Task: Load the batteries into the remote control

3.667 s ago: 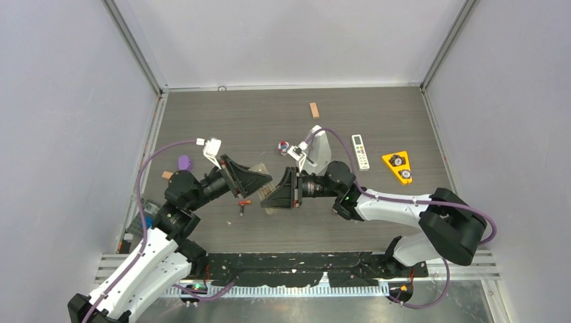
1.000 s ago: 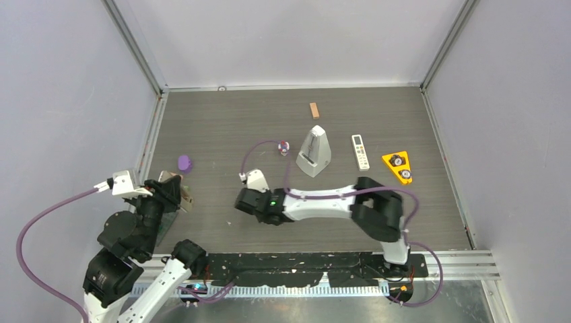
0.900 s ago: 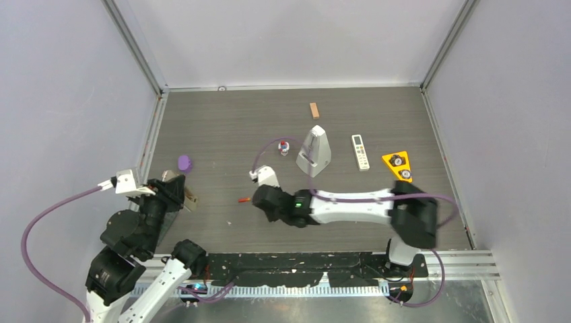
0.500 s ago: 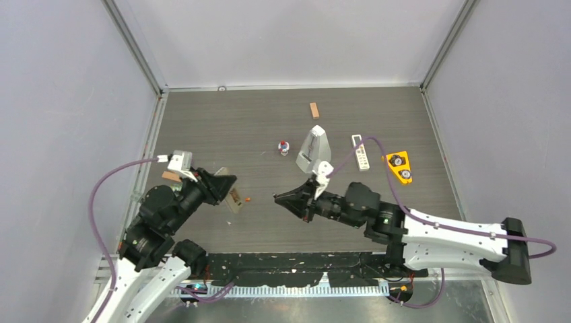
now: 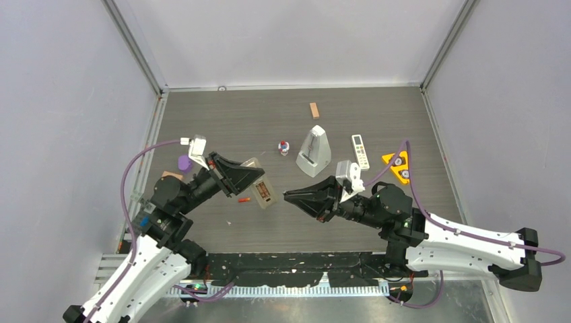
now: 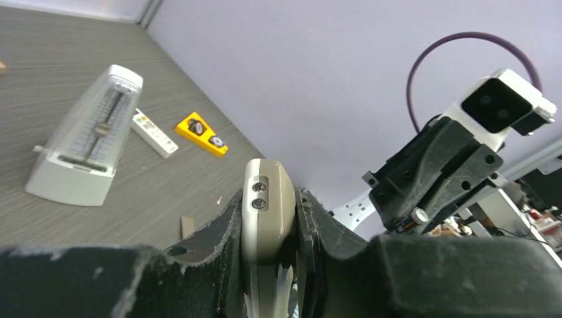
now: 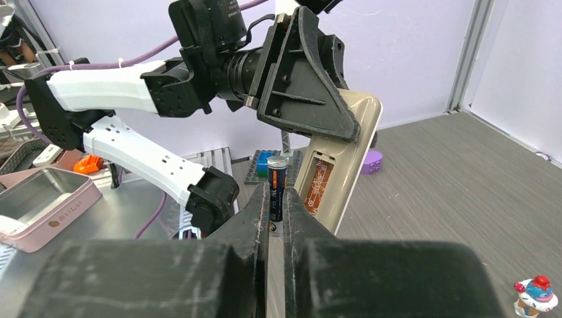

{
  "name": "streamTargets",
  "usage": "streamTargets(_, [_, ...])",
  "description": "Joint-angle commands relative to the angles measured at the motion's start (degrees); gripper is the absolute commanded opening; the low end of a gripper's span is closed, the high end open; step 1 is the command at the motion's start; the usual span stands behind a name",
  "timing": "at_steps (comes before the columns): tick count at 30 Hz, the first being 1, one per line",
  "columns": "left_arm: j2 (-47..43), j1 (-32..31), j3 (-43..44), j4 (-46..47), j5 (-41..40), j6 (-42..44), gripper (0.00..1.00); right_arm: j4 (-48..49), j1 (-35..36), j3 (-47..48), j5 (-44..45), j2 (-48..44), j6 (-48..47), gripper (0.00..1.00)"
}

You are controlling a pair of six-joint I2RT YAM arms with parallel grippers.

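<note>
I've got a small dark cylindrical battery point(image 7: 277, 187) pinched upright in the right gripper point(image 7: 275, 213). The left gripper point(image 5: 253, 180) clamps the long beige-grey plastic remote control point(image 7: 341, 156). Its open bay faces the battery, just ahead and not touching. The axes look near parallel, so I judge the right arm makes the insert.

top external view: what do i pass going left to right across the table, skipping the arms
purple piece → remote control → small toy figure → metronome → short white remote → yellow triangle
</note>
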Motion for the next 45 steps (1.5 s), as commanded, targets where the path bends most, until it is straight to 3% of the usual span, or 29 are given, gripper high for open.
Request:
streamTargets(1, [1.23, 0.19, -1.51, 13.51, 2.96, -5.71, 0.0, 0.4, 0.02, 3.2, 3.32, 0.72, 4.13, 0.05])
streamTargets(4, [2.28, 0.16, -2.33, 16.17, 3.28, -5.87, 0.0, -10.29, -0.07, 9.55, 10.89, 4.52, 8.3, 0.05])
streamTargets(14, [5.24, 0.1, -3.47, 19.47, 2.79, -6.7, 0.0, -41.24, 0.02, 25.9, 10.89, 14.51, 18.22, 0.05])
streamTargets(26, [5.07, 0.07, -7.83, 20.86, 0.71, -14.62, 0.0, -54.12, 0.01, 36.86, 11.03, 24.58, 23.54, 0.05])
streamTargets(36, [4.46, 0.16, -17.24, 34.26, -2.45, -25.6, 0.0, -63.31, -0.15, 46.2, 11.52, 34.06, 27.64, 0.05])
streamTargets(45, [2.69, 0.12, -20.24, 36.03, -5.92, -26.71, 0.0, -70.43, -0.17, 51.09, 12.44, 38.53, 28.9, 0.06])
